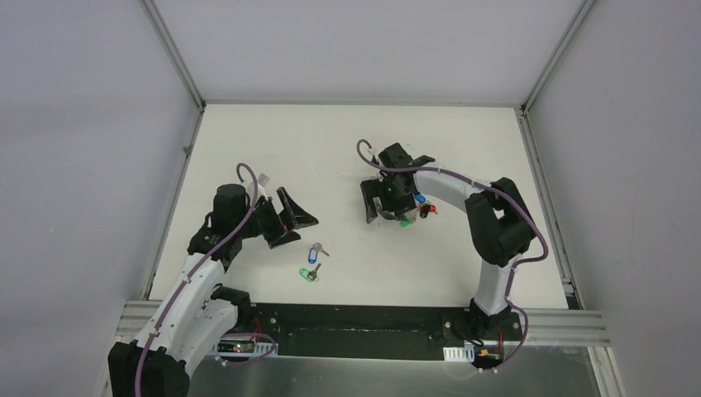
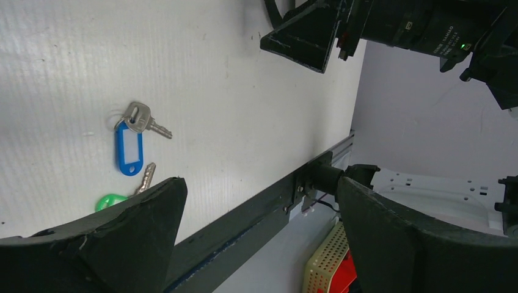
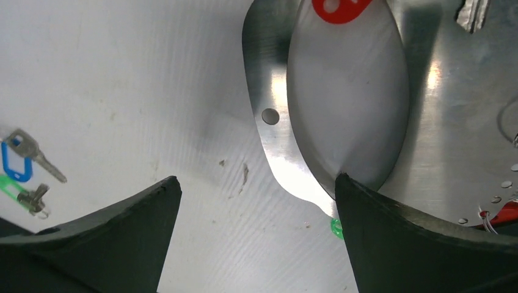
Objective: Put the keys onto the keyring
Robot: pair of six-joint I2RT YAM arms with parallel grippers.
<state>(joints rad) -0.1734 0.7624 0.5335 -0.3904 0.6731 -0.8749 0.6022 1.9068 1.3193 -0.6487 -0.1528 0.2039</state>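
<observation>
The blue-tagged key (image 1: pixel 317 250) and the green-tagged key (image 1: pixel 309 273) lie side by side on the white table, in front of my left gripper (image 1: pixel 307 230). That gripper is open and empty, a little left of and above them. In the left wrist view the blue-tagged key (image 2: pixel 129 146) and the green-tagged key (image 2: pixel 111 200) lie past the left finger. My right gripper (image 1: pixel 386 207) is open, pointing down beside a cluster of red, blue and green tags (image 1: pixel 417 207). The keyring's wire is too thin to make out. The right wrist view shows both keys (image 3: pixel 18 168) far left, apart from the gripper (image 3: pixel 256 180).
A shiny metal plate (image 3: pixel 269 116) with a red tag (image 3: pixel 339 7) on it fills the right wrist view's upper right; a green bit (image 3: pixel 335 227) shows by the right finger. The dark front rail (image 2: pixel 244 226) borders the table. A perforated yellow box (image 2: pixel 324 268) sits below it.
</observation>
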